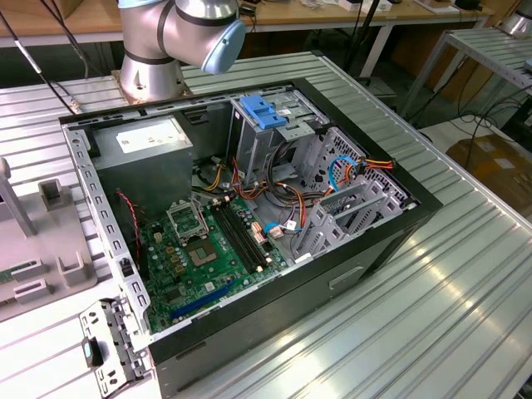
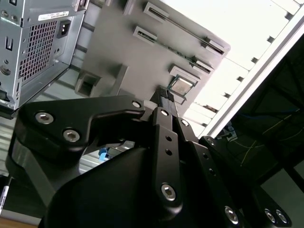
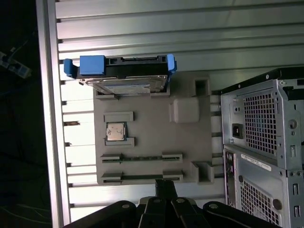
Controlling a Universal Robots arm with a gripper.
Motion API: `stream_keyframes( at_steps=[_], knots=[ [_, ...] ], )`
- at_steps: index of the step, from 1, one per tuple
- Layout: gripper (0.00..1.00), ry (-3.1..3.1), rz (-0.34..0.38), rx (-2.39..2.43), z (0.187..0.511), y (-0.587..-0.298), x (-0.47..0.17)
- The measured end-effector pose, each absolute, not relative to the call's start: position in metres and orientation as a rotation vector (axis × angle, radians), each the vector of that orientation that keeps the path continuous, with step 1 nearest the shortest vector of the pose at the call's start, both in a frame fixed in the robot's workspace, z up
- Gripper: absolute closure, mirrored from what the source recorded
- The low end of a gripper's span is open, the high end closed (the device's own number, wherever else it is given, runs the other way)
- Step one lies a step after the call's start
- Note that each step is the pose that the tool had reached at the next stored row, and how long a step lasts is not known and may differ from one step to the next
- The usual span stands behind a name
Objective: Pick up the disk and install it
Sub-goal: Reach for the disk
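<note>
Disk, a long flat dark drive in a light-blue plastic carrier, is not yet lifted.
It lies on the grey moulded tray beside the open black computer case at the exterior view's centre; your black claw hovers well apart, fingers together, empty.

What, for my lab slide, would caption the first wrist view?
Blue-framed disk resting on the grey fixture tray beside the computer case, claw hovering apart.

Gripper cropped at the edge (arm likewise); tray cut off too
</note>
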State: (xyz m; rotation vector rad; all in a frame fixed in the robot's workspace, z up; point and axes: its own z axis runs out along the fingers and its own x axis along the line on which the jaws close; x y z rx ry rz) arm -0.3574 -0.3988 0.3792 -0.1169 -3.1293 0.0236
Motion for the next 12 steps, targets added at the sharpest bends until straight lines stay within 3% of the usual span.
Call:
stream_keyframes(
  at_steps=[12],
  knots=[
    [0.89, -3.129, 0.024, -0.117, 0.376, -0.398, -0.369]
  ],
)
